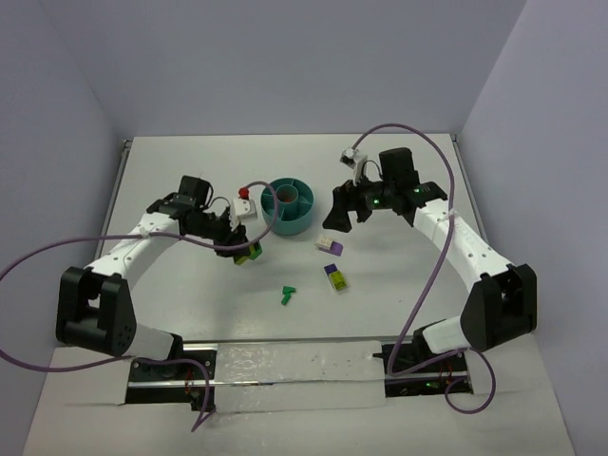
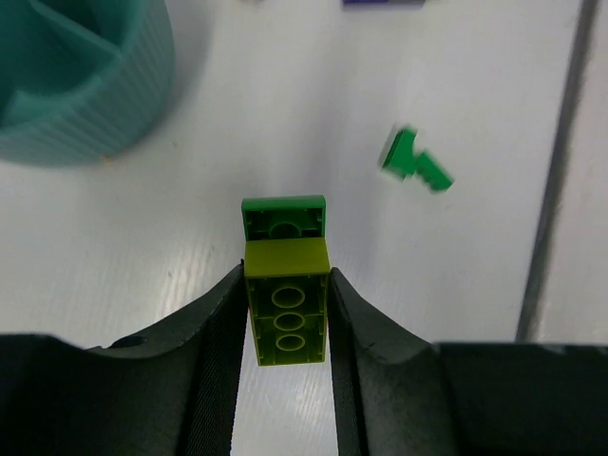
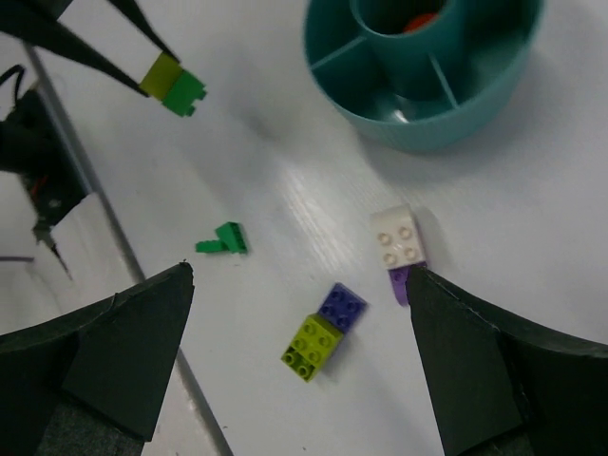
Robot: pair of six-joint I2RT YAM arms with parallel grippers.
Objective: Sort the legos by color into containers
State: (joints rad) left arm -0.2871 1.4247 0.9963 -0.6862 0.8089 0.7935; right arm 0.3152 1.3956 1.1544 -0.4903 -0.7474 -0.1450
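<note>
My left gripper (image 1: 249,249) (image 2: 285,282) is shut on a lime-green brick (image 2: 286,304) with a dark green brick (image 2: 283,218) stuck to its far end. It holds them above the table, near-left of the teal bowl (image 1: 302,223) (image 2: 114,104) (image 3: 427,128). An orange-red bit (image 3: 423,21) lies in the bowl's central ring. My right gripper (image 1: 339,218) (image 3: 299,280) is open and empty above the loose bricks. Below it lie a purple-and-white brick (image 1: 330,246) (image 3: 397,242), a purple-and-yellow brick (image 1: 335,278) (image 3: 323,331) and a small dark green piece (image 1: 288,295) (image 3: 221,239) (image 2: 416,161).
Purple cables trail from both arms across the table. A silver rail (image 1: 285,366) runs along the near edge between the arm bases. Walls enclose the table on the left, back and right.
</note>
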